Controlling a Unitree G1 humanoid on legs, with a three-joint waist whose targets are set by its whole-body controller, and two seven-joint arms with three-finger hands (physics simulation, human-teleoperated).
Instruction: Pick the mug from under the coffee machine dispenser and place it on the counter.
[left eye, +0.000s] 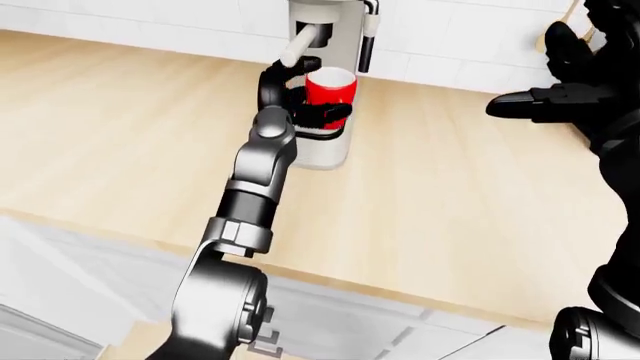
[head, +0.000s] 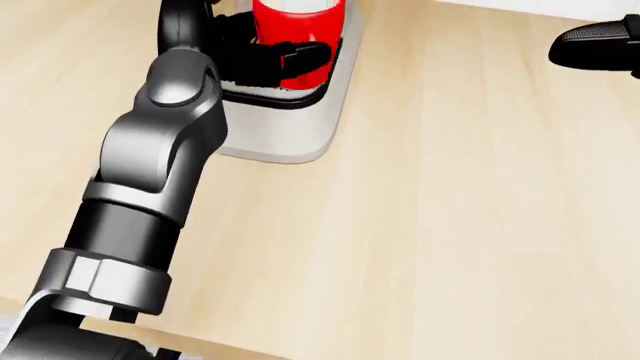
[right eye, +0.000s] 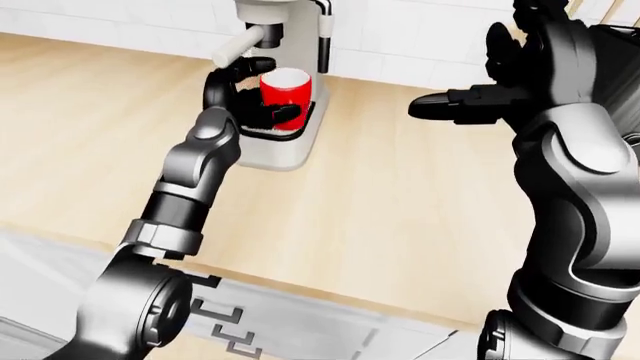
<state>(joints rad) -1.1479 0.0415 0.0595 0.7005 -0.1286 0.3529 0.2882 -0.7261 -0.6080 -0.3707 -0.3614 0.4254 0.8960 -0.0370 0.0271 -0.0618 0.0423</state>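
A red mug (left eye: 333, 86) stands on the drip tray of a white coffee machine (left eye: 325, 146), under its dispenser. My left hand (left eye: 305, 94) reaches in from the left. Its black fingers (head: 290, 58) wrap across the mug's lower side, and one curls by the rim. The mug rests on the tray. It also shows in the right-eye view (right eye: 287, 86). My right hand (right eye: 495, 86) is open and empty, raised above the wooden counter (left eye: 450, 210) to the machine's right.
The machine stands against a white tiled wall (left eye: 450, 37). A cream handle (left eye: 295, 49) and a dark steam wand (left eye: 368, 45) stick out above the mug. The counter's near edge (left eye: 400, 289) runs along the bottom, with pale cabinet fronts below.
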